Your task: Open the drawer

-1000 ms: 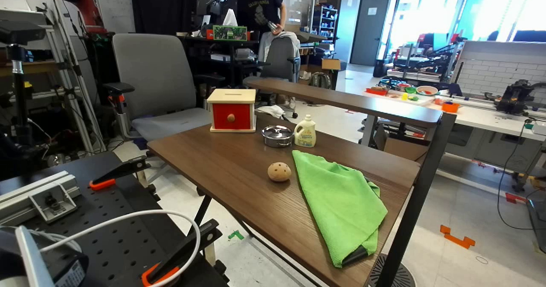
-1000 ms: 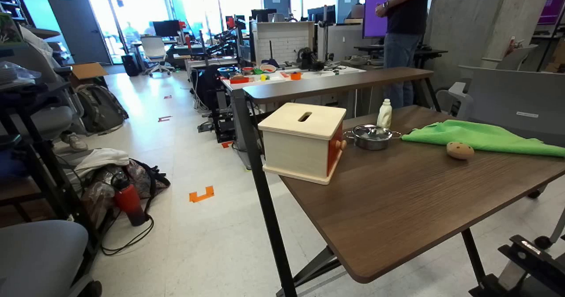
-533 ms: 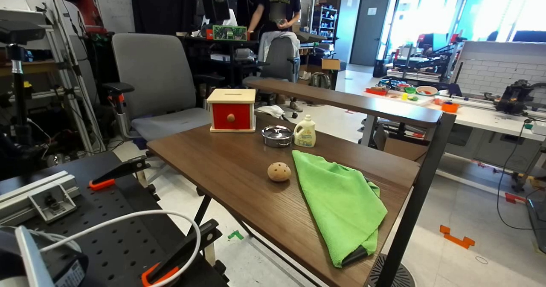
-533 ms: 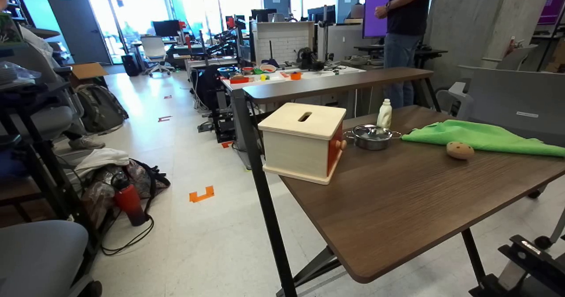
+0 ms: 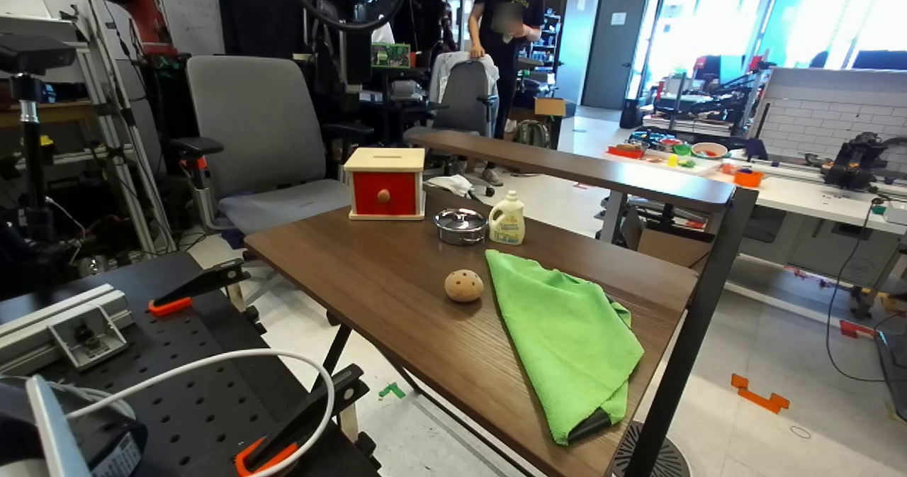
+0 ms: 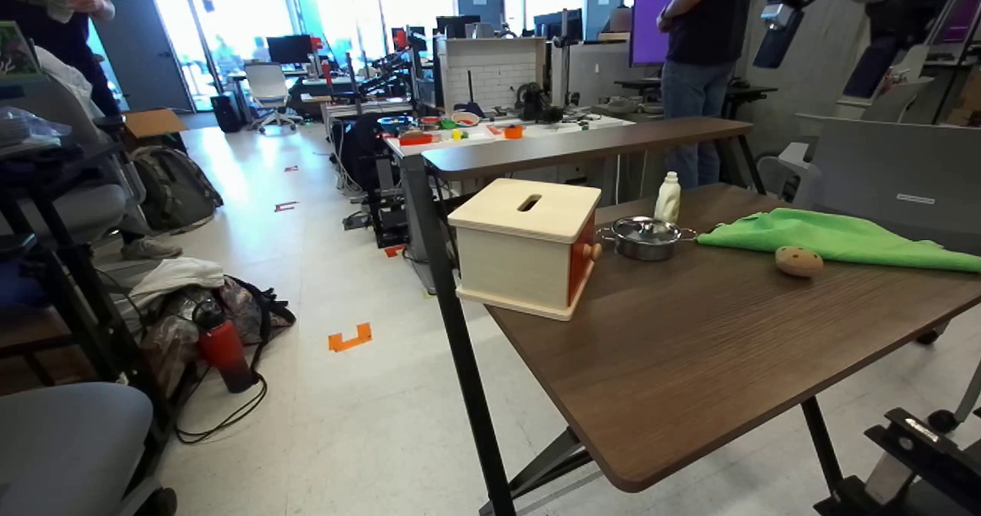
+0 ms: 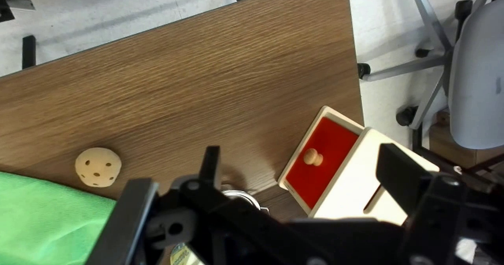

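Observation:
The drawer is the red front of a pale wooden box, with a round wooden knob. It stands at the table's far corner and its front is shut. It also shows in an exterior view from the side, and in the wrist view from above. My gripper is open, empty and pointing down, high above the table and well apart from the box. In the wrist view its dark fingers stand spread, one overlapping the box top. The knob shows between them, far below.
A steel pot and a pale bottle stand beside the box. A tan ball with holes and a green cloth lie on the brown table. A raised shelf runs along one side.
My gripper has come down into both exterior views from the top edge. The box, knob and other table objects have not moved. A person in the background has shifted.

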Tool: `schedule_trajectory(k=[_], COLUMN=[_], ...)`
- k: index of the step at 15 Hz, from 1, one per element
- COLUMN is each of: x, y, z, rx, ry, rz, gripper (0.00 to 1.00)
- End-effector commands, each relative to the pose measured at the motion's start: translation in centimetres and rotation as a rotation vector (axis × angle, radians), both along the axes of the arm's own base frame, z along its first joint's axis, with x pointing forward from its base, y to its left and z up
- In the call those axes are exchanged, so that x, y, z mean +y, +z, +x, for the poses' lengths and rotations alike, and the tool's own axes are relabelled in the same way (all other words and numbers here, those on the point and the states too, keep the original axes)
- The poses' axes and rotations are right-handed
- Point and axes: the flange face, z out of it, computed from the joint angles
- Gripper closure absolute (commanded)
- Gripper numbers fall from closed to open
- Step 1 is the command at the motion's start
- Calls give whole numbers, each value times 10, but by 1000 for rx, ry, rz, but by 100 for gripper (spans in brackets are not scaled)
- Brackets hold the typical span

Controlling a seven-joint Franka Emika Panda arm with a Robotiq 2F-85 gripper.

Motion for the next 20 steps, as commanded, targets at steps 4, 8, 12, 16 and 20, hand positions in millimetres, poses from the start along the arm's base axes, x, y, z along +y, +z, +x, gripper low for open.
schedule_trajectory(k=[4, 8, 12, 16, 20], x=[-1, -1, 13, 22, 22], y=[2, 1, -7, -21, -50], z=[3, 3, 1, 4, 16], rx=[4, 4, 52, 45, 45], ry=[3, 1, 183, 397, 601], rz=[5, -19, -57, -90, -176], gripper=[0, 0, 0, 0, 0])
